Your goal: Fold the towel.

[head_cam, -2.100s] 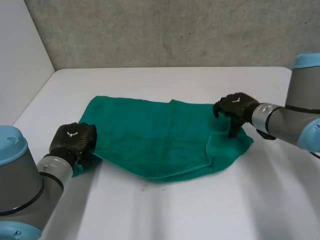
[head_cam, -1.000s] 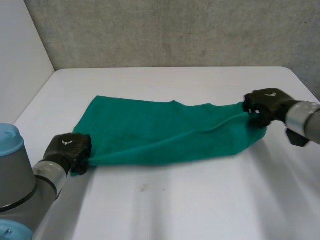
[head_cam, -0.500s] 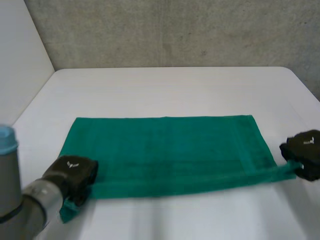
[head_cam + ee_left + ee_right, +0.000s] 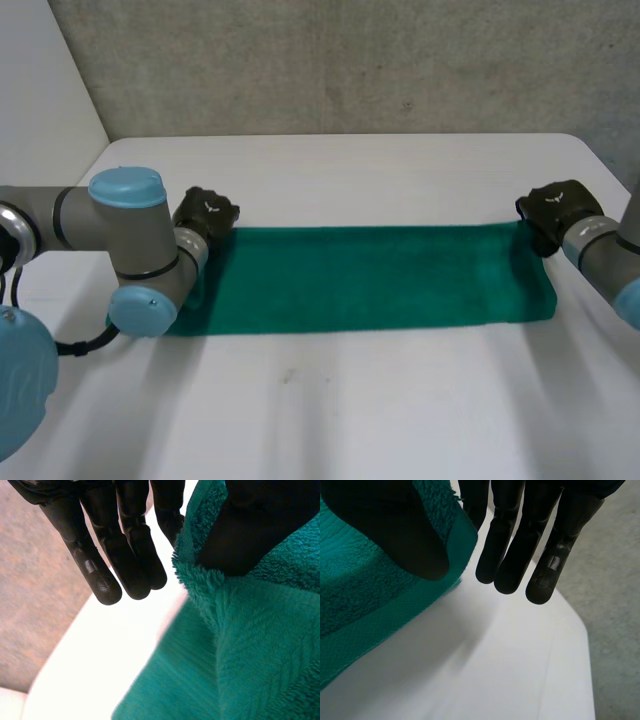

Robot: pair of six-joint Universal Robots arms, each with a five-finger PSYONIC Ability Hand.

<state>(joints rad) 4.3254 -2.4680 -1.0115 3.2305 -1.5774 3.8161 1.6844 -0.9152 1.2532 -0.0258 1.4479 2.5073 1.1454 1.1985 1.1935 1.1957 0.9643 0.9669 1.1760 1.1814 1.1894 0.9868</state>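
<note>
A green towel (image 4: 360, 280) lies on the white table (image 4: 350, 410) as a long doubled strip running left to right. My left hand (image 4: 207, 213) is at the strip's far left corner. In the left wrist view its thumb (image 4: 245, 525) presses the towel's edge (image 4: 260, 645) against the straight fingers (image 4: 130, 555), so the cloth is pinched. At the far right corner, my right hand (image 4: 555, 207) holds the towel (image 4: 360, 595) the same way, thumb (image 4: 390, 535) on top and fingers (image 4: 520, 540) straight beside it.
The left arm's blue-capped elbow (image 4: 135, 250) hangs over the towel's left end. A grey wall (image 4: 350, 60) rises behind the table. The table's right edge (image 4: 587, 645) runs close past my right hand, with grey floor beyond.
Both hands first pulled the towel out flat towards me, then carried its near edge over to the far edge. The towel is now folded in half lengthwise.
</note>
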